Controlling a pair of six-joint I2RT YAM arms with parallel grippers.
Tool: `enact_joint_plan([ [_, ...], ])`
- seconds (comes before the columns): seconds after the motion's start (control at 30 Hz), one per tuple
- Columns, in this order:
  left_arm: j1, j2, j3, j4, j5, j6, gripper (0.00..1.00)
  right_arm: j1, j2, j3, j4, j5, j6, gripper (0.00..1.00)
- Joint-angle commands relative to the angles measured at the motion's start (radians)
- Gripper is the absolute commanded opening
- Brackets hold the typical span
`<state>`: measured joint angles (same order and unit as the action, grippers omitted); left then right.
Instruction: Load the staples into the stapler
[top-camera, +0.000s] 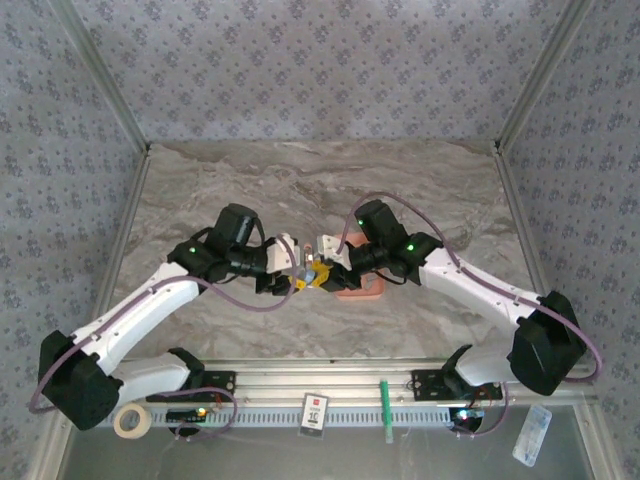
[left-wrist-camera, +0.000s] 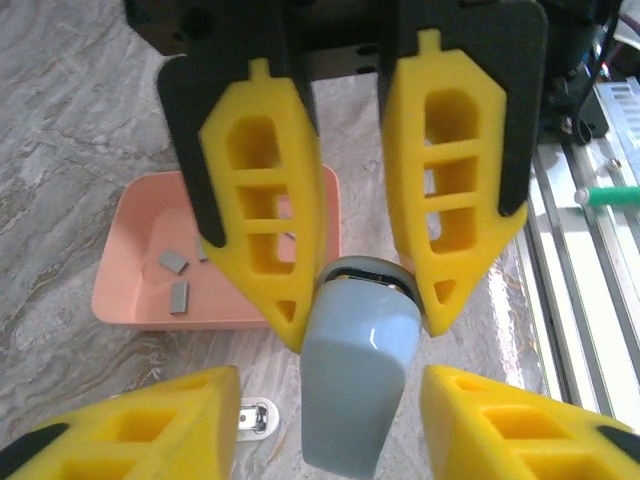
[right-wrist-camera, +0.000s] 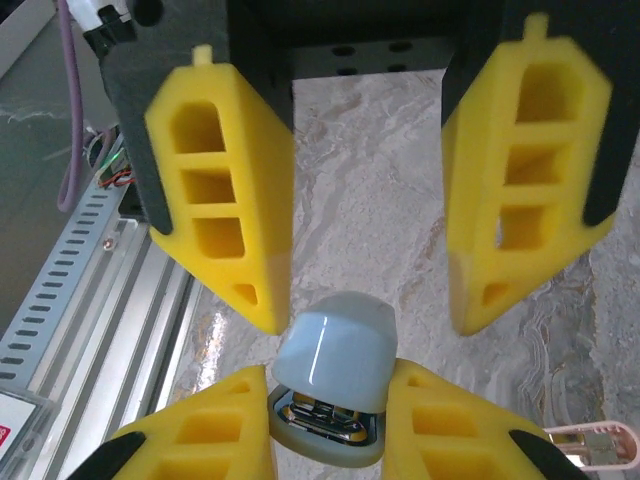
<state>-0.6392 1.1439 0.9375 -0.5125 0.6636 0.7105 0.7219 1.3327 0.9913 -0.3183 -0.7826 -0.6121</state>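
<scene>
**Right gripper (left-wrist-camera: 365, 325) clamps the pale-blue plastic mini stapler (left-wrist-camera: 355, 390)**

The stapler is pinched between the right gripper's yellow fingertips, over the marble-patterned table (left-wrist-camera: 60, 120). The left gripper (right-wrist-camera: 370, 320) stands half open, its fingers flanking the stapler's rounded end. Just to the right, the salmon-pink rectangular plastic tray (left-wrist-camera: 130, 290) holds small grey metal staple strips (left-wrist-camera: 175, 263)

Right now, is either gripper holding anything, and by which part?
The right gripper pinches the stapler by its metal-railed end; the left gripper is open around the rounded end.

The staples (left-wrist-camera: 173, 262) lie in the tray (left-wrist-camera: 118, 298), near the stapler (left-wrist-camera: 355, 385).
</scene>
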Motion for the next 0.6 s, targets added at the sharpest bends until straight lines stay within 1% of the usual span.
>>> enact_joint_plan([
  [0.0, -0.015, 0.008, 0.036, -0.044, 0.041, 0.056, 0.43, 0.003, -0.013, 0.033, 0.001, -0.051, -0.032, 0.16],
  [0.03, -0.017, 0.008, 0.034, -0.044, 0.035, 0.059, 0.40, 0.003, -0.015, 0.035, 0.002, -0.055, -0.031, 0.16],
  [0.1, -0.021, 0.011, 0.034, -0.045, 0.023, 0.063, 0.36, 0.002, -0.016, 0.035, 0.006, -0.064, -0.024, 0.17],
  [0.27, -0.025, 0.014, 0.031, -0.052, 0.005, 0.072, 0.36, -0.008, -0.020, 0.032, 0.033, -0.086, -0.001, 0.18],
  [0.37, -0.026, 0.015, 0.029, -0.050, 0.002, 0.069, 0.33, -0.014, -0.021, 0.032, 0.043, -0.098, 0.010, 0.18],
  [0.43, -0.026, 0.016, 0.029, -0.048, 0.001, 0.068, 0.28, -0.016, -0.023, 0.031, 0.044, -0.103, 0.015, 0.19],
  [0.5, -0.027, 0.014, 0.030, -0.047, -0.001, 0.066, 0.23, -0.020, -0.026, 0.026, 0.046, -0.103, 0.019, 0.21],
  [0.57, -0.025, 0.013, 0.032, -0.044, -0.001, 0.060, 0.19, -0.024, -0.034, 0.016, 0.048, -0.096, 0.024, 0.27],
])
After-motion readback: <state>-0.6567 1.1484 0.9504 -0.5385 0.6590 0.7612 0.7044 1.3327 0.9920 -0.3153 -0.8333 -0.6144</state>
